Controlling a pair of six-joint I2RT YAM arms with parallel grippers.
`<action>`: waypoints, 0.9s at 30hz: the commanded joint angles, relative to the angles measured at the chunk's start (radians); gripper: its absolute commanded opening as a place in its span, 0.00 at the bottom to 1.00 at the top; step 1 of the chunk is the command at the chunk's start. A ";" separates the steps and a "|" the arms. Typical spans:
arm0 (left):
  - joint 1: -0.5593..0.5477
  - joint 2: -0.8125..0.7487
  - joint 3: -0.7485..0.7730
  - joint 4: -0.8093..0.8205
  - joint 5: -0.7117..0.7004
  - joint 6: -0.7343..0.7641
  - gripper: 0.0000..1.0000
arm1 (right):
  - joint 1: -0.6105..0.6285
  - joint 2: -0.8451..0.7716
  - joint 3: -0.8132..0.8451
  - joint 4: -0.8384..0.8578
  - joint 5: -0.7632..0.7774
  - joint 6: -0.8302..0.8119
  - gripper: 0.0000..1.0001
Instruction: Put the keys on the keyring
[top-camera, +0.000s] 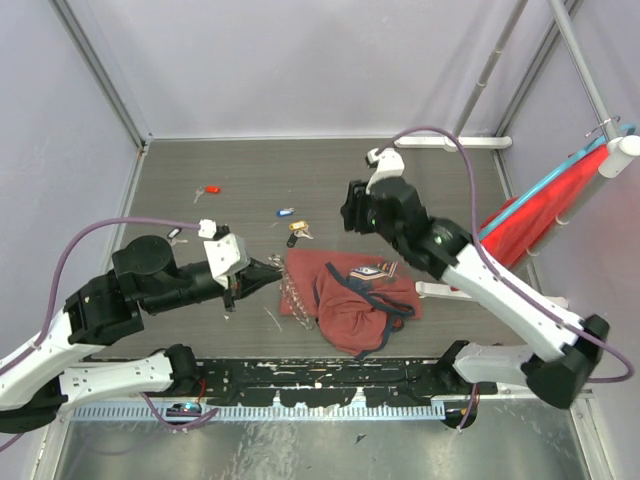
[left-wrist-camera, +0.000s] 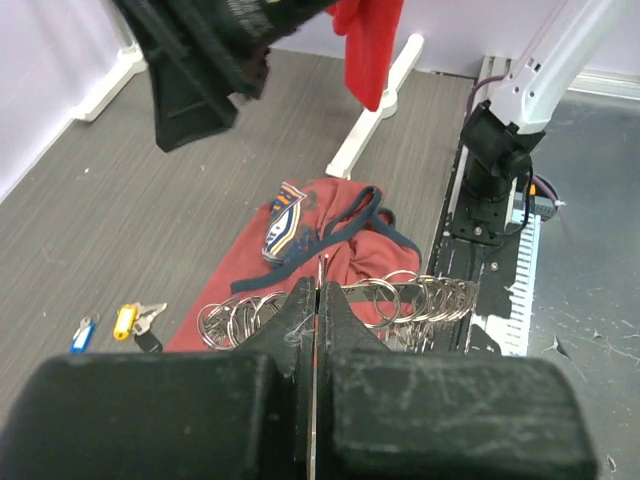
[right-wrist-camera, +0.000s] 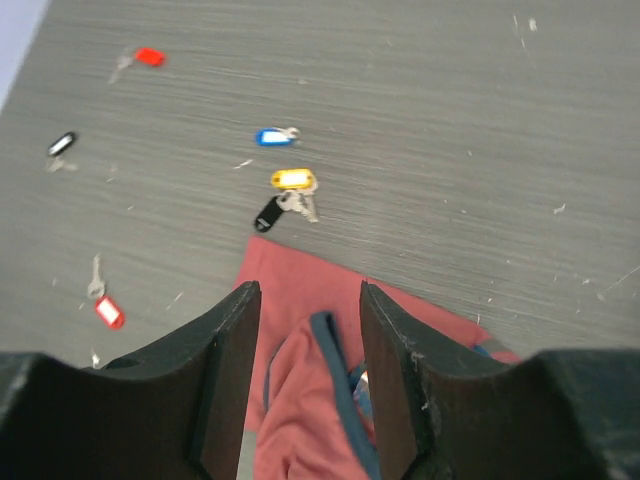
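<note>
My left gripper (top-camera: 272, 270) (left-wrist-camera: 318, 290) is shut on a thin wire of the keyring (left-wrist-camera: 425, 297), whose silvery loops fan out to both sides of the jaws over the bag's left edge (top-camera: 296, 296). Loose keys lie on the grey floor: red (top-camera: 211, 189) (right-wrist-camera: 150, 57), blue (top-camera: 286, 212) (right-wrist-camera: 272, 137), yellow (top-camera: 299, 227) (right-wrist-camera: 292, 179) and black (right-wrist-camera: 268, 213). My right gripper (top-camera: 350, 215) (right-wrist-camera: 305, 295) hangs open above the far part of the bag, nothing between its fingers.
A dark-red cloth bag (top-camera: 350, 300) with blue trim lies mid-table, a small bunch of keys (top-camera: 375, 270) just beyond its far left corner. A red-tagged key (right-wrist-camera: 109, 311) and a black-tagged one (right-wrist-camera: 62, 144) lie further left. A red cloth on a white stand (top-camera: 540, 215) is at the right.
</note>
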 joint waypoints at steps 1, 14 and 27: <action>-0.003 -0.011 0.039 -0.066 -0.073 -0.040 0.00 | -0.155 0.160 0.034 0.059 -0.313 0.136 0.50; -0.003 0.118 0.097 -0.347 -0.177 -0.173 0.00 | -0.179 0.795 0.374 0.114 -0.576 0.024 0.47; -0.003 0.179 0.121 -0.479 -0.262 -0.300 0.00 | -0.187 0.985 0.545 0.034 -0.467 -0.074 0.45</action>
